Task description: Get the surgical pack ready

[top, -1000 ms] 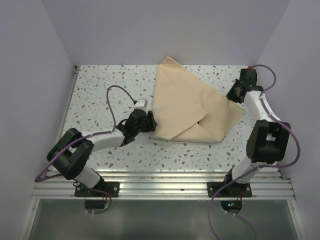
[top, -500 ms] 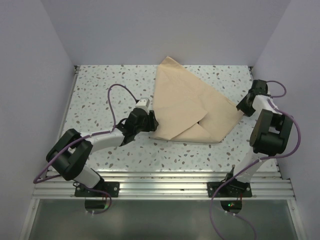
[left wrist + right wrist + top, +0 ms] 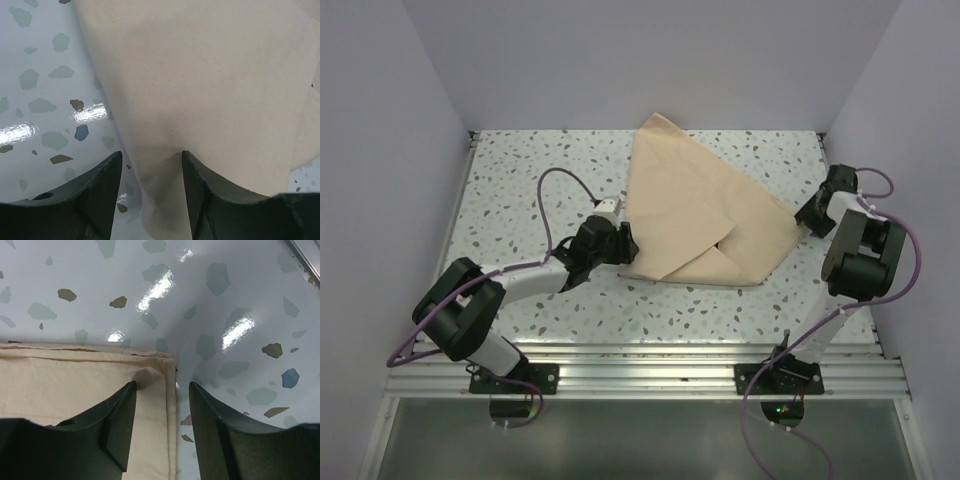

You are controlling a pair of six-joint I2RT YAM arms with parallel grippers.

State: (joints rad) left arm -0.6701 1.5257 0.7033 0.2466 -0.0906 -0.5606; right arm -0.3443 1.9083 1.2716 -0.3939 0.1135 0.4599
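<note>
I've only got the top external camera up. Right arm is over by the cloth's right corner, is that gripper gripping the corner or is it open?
Observer: Open. In the right wrist view the right gripper has its jaws apart, straddling the corner of the beige cloth, with nothing pinched.
Operator: Is that corner one layer?
Observer: No. Several hemmed edges lie stacked there, so it is folded at least double.
Operator: And the left side?
Observer: In the left wrist view, the left gripper also has its jaws apart. The cloth's edge runs between the fingers, with bare table beside it.
</note>
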